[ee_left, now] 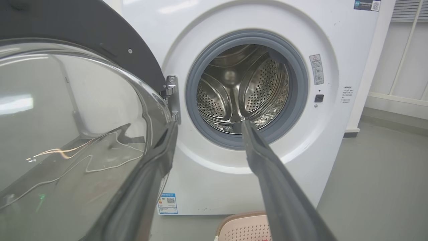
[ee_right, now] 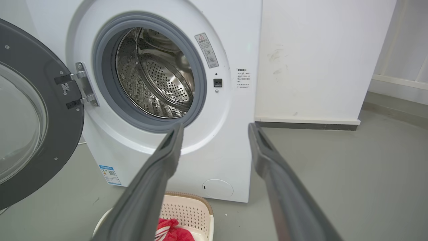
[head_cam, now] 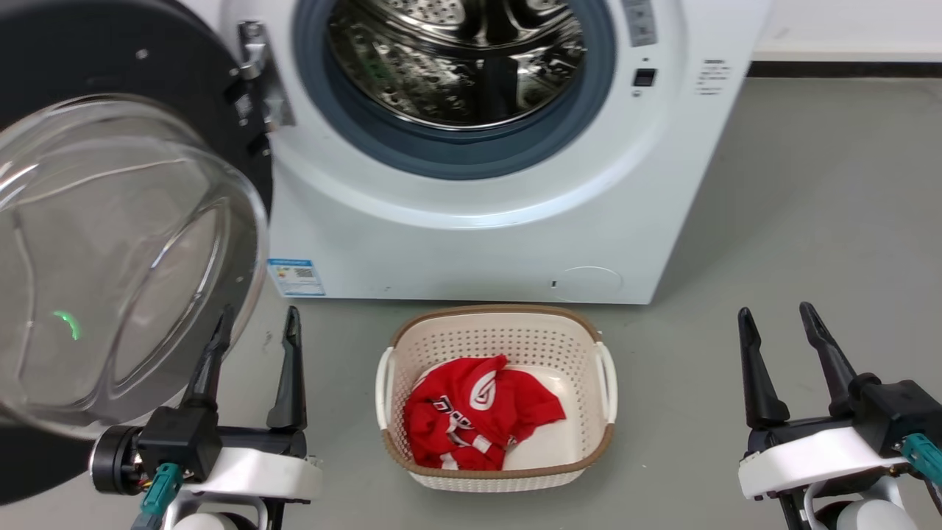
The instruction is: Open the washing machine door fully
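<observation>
Clearance tight on the left, little swing left to win

Head view: the large round glossy black washing machine door (head_cam: 147,221), with a clear bulging glass bowl (head_cam: 96,294) at its centre, hangs at the left off a metal hinge (head_cam: 254,66) on the white front-loading washing machine (head_cam: 471,243). It is swung well clear of the shiny steel drum (head_cam: 456,51) and the blue-grey rubber ring (head_cam: 456,158). The left gripper (head_cam: 257,316) sits just beside the bowl's lower edge, its dark jaws wide and empty. The right gripper (head_cam: 775,313) is well apart at the lower right, jaws likewise wide and empty. A cream perforated plastic basket (head_cam: 500,340) holding a crumpled red garment (head_cam: 471,419) stands on the grey floor (head_cam: 809,221) just before the machine.

Left wrist view: one jaw overlaps the bowl's rim. I cannot tell whether it touches the glass.

Right wrist view: the door stands upright. Being round it has no long axis, and its hinge line runs vertically. Its inner face and bowl are turned toward the robot and somewhat to its right.

Judging from this, only the last of the swing remains. A push on the curved glass could slip off or scrape it. Too hard a shove could strain the hinge at its stop, or let the door rebound toward the opening.
</observation>
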